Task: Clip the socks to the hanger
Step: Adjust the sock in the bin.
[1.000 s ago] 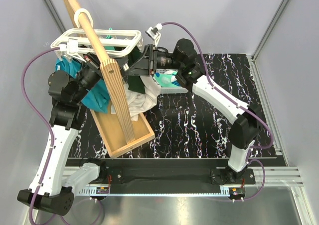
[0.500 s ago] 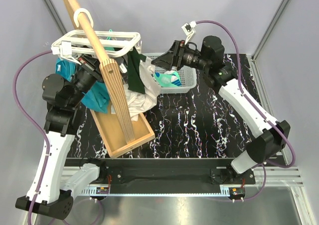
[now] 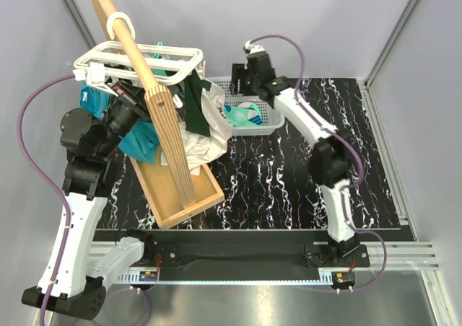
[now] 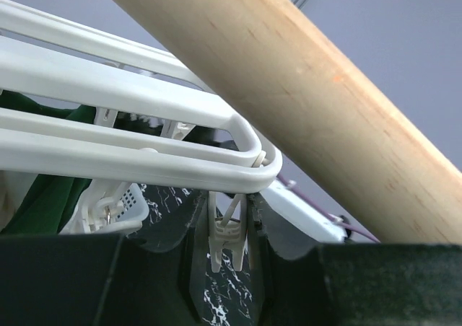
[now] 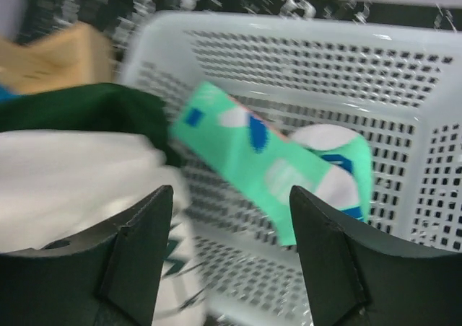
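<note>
**A:** What does the left wrist camera give that the overhead one cannot?

**B:** The underside of the white plastic rectangular hanger (image 4: 108, 89), close up. The left gripper (image 4: 227, 221) has its jaws drawn narrow on one small white clip (image 4: 227, 241) hanging below the frame's corner, with a dark finger against each side. The pale round wooden pole (image 4: 310, 102) crosses above. From overhead, those fingers are lost beneath the frame.

**A:** And the right wrist?

**B:** The right gripper (image 5: 229, 196) is spread wide with nothing between its fingers, above the light grey mesh basket (image 5: 404, 73). Inside lies a mint green sock with white and blue patches (image 5: 242, 149). Touching it is a rounded white-and-mint piece, and I cannot tell whether that is a second sock. The view is blurred.

**A:** What does the overhead view add?

**B:** The layout. The hanger's hook loops round the pole at the far left. A long dark green garment (image 3: 195, 106) hangs from the frame, with a teal-blue cloth (image 3: 141, 140) and a white cloth (image 3: 201, 147) bunched below. A slatted wooden stand (image 3: 172, 149) stands in a shallow wooden tray (image 3: 206, 189). The basket sits just right of the cloths.

**A:** Surface and room?

**B:** A black tabletop veined with white (image 3: 289, 174), pale grey walls on three sides, and a metal rail (image 3: 404, 250) along the near edge.
</note>
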Motion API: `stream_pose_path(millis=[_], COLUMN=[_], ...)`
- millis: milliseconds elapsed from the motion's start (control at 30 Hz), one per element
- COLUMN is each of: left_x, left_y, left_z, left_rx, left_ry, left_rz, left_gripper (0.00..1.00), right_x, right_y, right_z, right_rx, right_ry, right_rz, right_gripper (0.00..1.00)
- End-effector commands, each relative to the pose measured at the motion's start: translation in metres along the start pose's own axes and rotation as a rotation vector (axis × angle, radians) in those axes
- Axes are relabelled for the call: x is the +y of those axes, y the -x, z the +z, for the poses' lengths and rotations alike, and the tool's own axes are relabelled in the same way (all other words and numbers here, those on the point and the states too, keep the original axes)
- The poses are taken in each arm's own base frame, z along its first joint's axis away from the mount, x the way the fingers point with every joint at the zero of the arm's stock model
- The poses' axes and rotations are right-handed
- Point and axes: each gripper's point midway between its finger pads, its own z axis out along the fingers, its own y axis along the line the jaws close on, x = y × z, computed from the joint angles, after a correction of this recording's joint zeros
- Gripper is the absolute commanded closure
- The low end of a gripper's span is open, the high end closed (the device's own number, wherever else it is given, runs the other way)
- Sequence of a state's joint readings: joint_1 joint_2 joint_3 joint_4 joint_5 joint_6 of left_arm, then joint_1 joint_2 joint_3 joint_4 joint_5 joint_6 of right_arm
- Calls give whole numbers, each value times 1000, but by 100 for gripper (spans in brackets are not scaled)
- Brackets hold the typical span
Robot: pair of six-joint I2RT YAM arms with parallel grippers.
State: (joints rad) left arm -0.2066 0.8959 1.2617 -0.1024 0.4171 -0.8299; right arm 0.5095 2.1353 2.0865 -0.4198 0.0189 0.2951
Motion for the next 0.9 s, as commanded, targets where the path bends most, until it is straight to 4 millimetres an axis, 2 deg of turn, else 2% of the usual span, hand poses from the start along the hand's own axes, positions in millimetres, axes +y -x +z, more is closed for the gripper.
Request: stream_pose_path(millis=[0,33,67,167,200,267,367,467,567,600,633,700,733,767,800,867], left_x=[-13,-12,-12,-11,-12,-11,-7,-6,-7,-7,-7,-6,-5,-5,-6,-5], left_y=[15,15,13,12,12,10,6,5,4,3,4,3,3,2,2,1], left_z=[-5,-6,-6,-8,-8,-8,-7,-4,-4,-4,-5,-6,-6,-6,-6,-5], left_rx=[-56,-55,-50,-48,-47,-41,-33,-30,-23,-21,-24,-22,-21,-20,-19,-16], left_ry=[-27,-26,-25,-22,-25,-30,-24,-28,-36,-36,-35,-31,-27,-28,-30,-29], left_rz=[61,63,67,79,79,79,71,63,58,57,60,64,62,61,61,55], left_gripper=[100,100,100,100,100,100,100,100,100,100,100,100,100,100,100,100], right_x=[-48,-46,-57,-71,-78,-88,-96,-104,-108,-110,-112,-116,-115,-120,-125,-122], right_y=[-29,-22,-46,-69,-89,-116,-142,-154,-154,-154,-148,-135,-121,-110,-100,-67], right_z=[38,41,59,73,82,90,96,102,107,108,108,106,103,101,97,82], right_rx=[82,76,129,192,237,301,369,382,371,370,354,319,289,262,240,175], right_ry=[-203,-201,-223,-259,-266,-276,-274,-294,-304,-307,-325,-348,-350,-362,-390,-394], right_rz=[-114,-139,-166,-206,-221,-246,-267,-282,-293,-294,-297,-302,-301,-293,-289,-280], right_gripper=[26,25,24,21,20,19,19,23,38,46,64,83,96,100,100,100])
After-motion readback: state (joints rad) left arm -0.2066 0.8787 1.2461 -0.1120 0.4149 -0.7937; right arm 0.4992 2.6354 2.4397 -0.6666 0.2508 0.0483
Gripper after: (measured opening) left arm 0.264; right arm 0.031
